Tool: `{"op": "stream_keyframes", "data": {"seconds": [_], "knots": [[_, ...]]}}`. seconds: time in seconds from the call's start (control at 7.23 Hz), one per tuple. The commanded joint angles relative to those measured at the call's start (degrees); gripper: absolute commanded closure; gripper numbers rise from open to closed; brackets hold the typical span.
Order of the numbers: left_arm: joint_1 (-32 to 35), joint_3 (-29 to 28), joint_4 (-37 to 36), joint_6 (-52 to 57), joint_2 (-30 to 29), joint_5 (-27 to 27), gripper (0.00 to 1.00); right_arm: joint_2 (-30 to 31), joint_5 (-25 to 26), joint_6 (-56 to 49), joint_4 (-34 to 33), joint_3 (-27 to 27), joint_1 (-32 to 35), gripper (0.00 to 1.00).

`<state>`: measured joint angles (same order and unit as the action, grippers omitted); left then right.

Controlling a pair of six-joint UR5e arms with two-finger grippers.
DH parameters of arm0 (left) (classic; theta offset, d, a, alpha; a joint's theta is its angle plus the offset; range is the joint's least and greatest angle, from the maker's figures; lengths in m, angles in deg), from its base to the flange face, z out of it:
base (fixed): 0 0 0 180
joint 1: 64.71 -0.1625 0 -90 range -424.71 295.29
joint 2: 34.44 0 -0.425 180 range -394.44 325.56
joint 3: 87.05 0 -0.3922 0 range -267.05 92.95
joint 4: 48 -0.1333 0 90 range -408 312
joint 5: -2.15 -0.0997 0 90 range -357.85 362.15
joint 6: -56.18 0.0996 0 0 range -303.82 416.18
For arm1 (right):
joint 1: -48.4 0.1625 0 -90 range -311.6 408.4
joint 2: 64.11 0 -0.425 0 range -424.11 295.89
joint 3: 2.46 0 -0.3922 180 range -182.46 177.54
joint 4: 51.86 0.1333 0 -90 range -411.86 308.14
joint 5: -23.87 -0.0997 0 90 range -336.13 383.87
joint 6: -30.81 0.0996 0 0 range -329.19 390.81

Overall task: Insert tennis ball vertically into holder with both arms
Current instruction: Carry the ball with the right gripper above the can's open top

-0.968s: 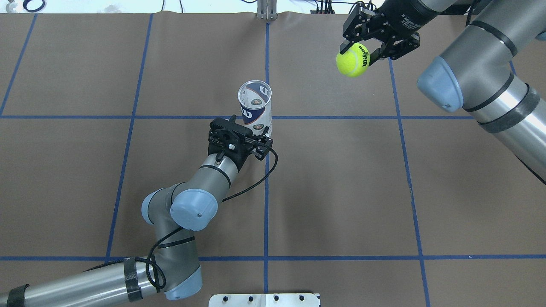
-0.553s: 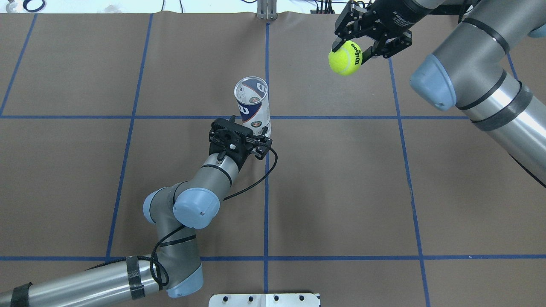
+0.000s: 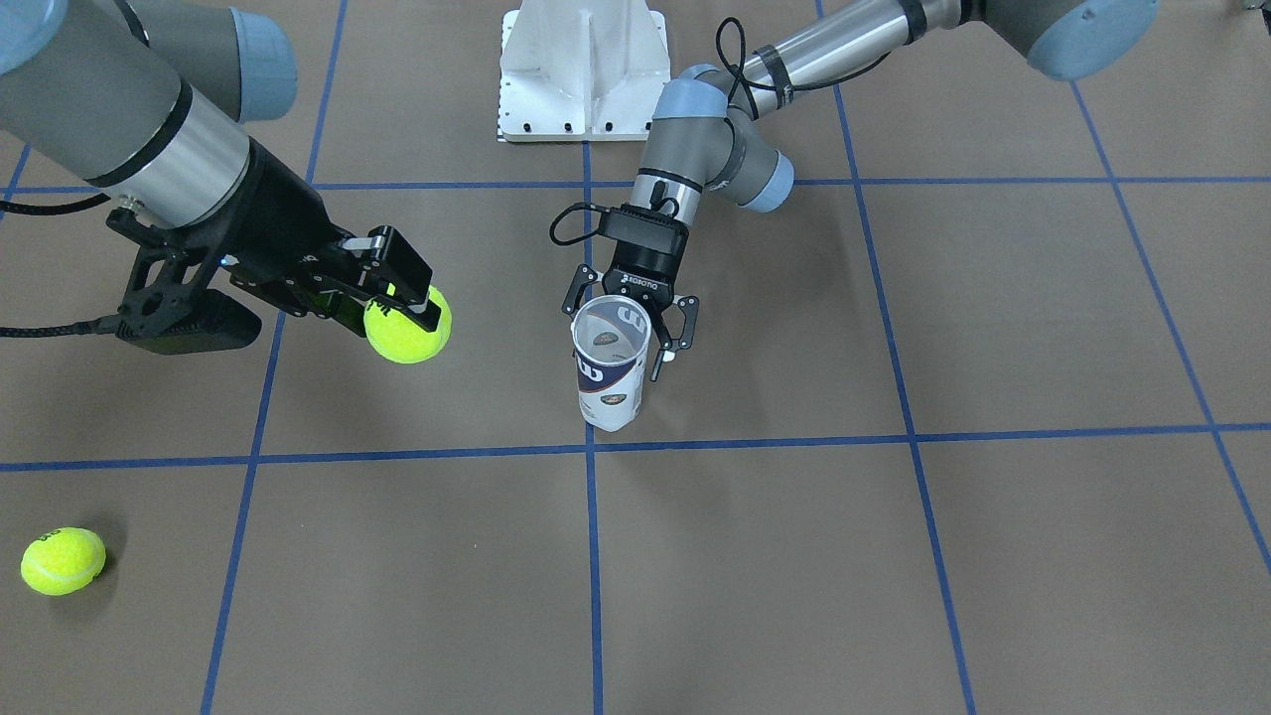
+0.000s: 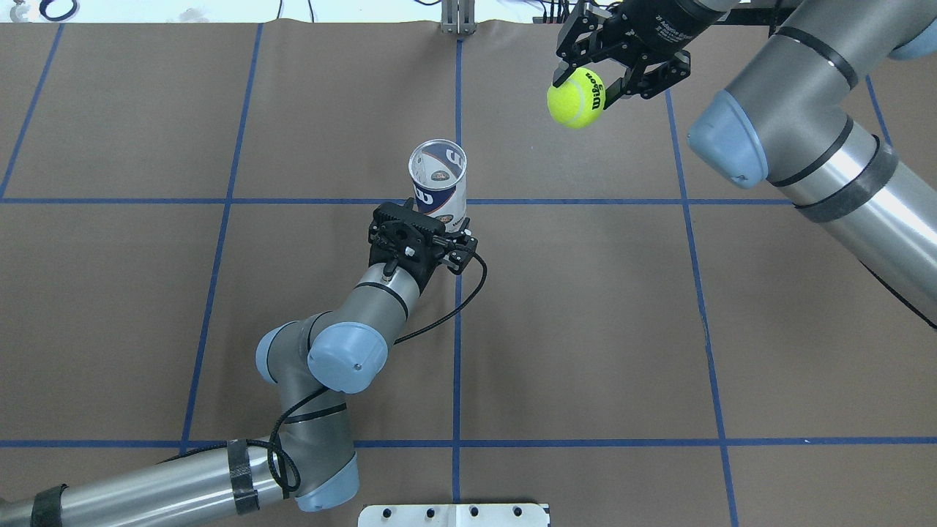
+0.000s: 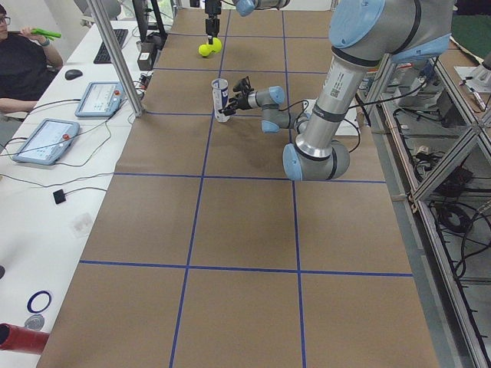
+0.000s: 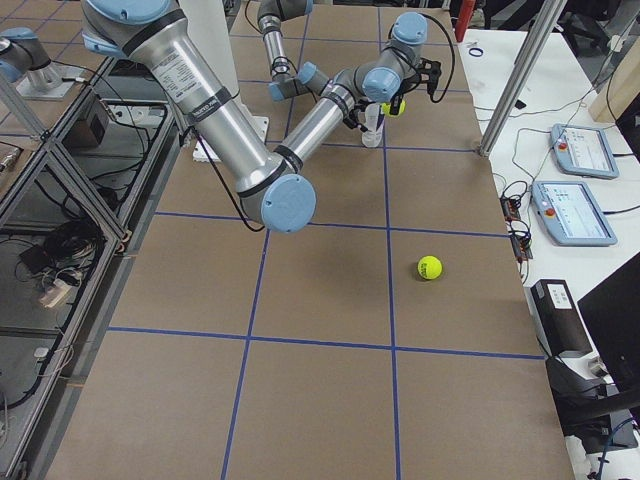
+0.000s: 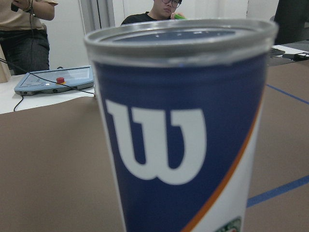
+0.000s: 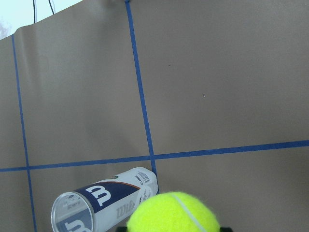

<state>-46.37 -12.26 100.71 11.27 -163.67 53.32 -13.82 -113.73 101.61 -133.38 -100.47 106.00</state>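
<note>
The holder (image 4: 438,183), a white and navy can with a "W" logo, stands upright near the table's middle with its open mouth up. My left gripper (image 4: 433,233) is open around its body, and the can (image 7: 183,135) fills the left wrist view. My right gripper (image 4: 582,88) is shut on a yellow tennis ball (image 4: 576,99) and holds it in the air at the far right of the can. In the front view the held ball (image 3: 407,328) hangs left of the can (image 3: 611,372). The right wrist view shows this ball (image 8: 174,215) above and beside the can (image 8: 106,200).
A second tennis ball (image 3: 63,561) lies loose on the brown paper, far off on the robot's right. The white pedestal base (image 3: 581,70) stands at the robot's edge of the table. Operators and tablets (image 5: 46,138) are beyond the far edge.
My right gripper has carried the ball leftward, toward the can's side of the table. My left gripper shifted slightly right, and the can stands a little straighter.
</note>
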Motion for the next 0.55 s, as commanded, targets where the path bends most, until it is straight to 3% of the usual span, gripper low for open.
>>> {"op": "stream_keyframes", "data": {"seconds": [0.0,0.41], "knots": [[-0.1,-0.3,-0.1,0.0,-1.0,0.1,0.01,-0.7,0.0,0.8,0.1,0.0,-0.1,1.00],[0.5,-1.6,-0.1,0.0,-1.5,0.0,0.01,-2.0,0.0,2.2,0.1,0.0,-0.7,1.00]]}}
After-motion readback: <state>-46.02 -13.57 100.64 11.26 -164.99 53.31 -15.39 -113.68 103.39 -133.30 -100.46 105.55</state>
